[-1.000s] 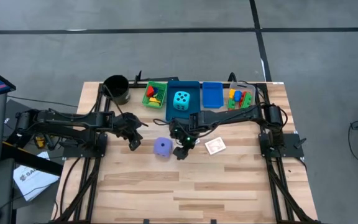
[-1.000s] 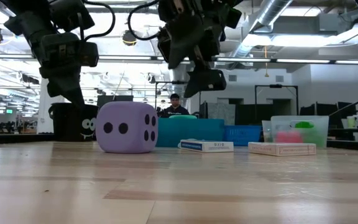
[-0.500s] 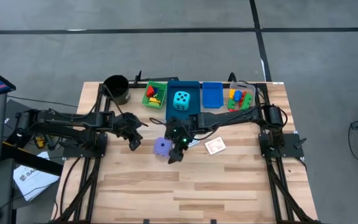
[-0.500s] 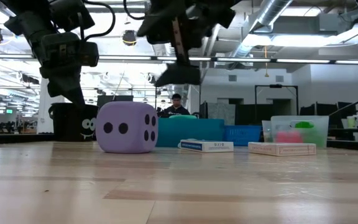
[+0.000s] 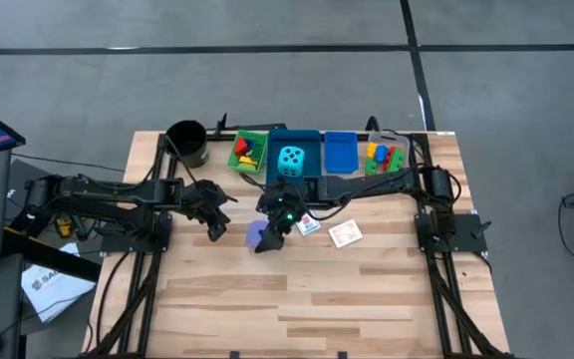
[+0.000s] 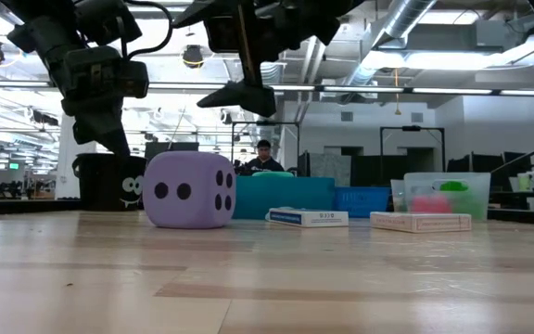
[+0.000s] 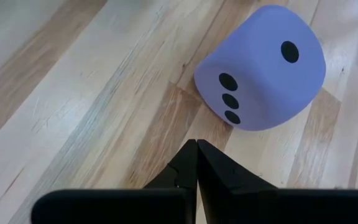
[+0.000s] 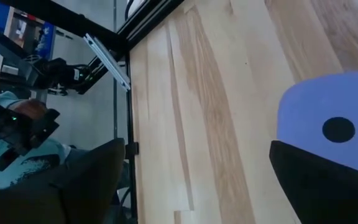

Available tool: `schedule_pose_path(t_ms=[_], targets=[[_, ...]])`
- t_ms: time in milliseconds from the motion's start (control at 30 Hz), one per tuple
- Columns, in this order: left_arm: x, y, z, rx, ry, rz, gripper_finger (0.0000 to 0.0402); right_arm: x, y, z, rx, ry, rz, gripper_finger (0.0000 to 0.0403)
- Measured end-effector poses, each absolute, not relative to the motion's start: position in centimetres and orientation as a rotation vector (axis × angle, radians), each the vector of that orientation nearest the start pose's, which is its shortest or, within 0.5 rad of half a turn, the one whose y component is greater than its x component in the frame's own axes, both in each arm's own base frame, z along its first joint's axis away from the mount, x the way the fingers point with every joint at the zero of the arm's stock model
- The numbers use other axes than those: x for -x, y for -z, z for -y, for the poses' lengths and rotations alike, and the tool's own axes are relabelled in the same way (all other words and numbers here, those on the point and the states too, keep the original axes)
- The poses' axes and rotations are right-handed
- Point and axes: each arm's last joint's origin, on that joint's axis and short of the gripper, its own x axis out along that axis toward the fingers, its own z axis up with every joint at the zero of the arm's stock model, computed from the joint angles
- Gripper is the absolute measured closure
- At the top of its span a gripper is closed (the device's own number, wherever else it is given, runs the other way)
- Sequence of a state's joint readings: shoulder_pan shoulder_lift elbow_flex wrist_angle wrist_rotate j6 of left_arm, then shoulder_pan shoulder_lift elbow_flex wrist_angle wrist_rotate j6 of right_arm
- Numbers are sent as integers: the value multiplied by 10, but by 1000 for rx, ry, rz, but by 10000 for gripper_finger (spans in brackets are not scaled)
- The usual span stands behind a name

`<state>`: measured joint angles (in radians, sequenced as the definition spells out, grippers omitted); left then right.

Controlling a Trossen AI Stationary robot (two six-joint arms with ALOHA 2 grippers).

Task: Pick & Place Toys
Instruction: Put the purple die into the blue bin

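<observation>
Your right gripper (image 5: 267, 237) hangs fingers wide over the purple die (image 6: 189, 190). Your left gripper (image 7: 196, 149), fingers pressed together, points at it from just beside.

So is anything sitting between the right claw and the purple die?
Nothing visible. The right claw hangs open directly above the purple die, with only clear air between them in the low view.

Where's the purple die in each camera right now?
High view: purple die, mid-table, partly under the right gripper.
Low view: left of centre, resting on the table.
Left wrist view: upper right.
Right wrist view: right edge.
Shared landmark: the die's black dots.
</observation>
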<state>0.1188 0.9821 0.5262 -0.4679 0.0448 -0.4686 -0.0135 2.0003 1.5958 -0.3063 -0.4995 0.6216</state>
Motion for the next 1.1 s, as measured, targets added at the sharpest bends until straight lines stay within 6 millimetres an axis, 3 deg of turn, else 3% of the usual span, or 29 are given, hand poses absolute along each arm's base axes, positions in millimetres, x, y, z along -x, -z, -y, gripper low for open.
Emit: schedule_pose_path(t_ms=[367,867,1100], targets=[[-177,-192,-20,510,-284,-889,401,-449,-241,-4,-706,-255,-814,3],[-177,-192,-20,517,-286,-888,402,-448,-242,40,-681,-194,-762,3],[-177,-192,-20,517,-287,-889,402,-447,-241,41,-681,-197,-773,3]])
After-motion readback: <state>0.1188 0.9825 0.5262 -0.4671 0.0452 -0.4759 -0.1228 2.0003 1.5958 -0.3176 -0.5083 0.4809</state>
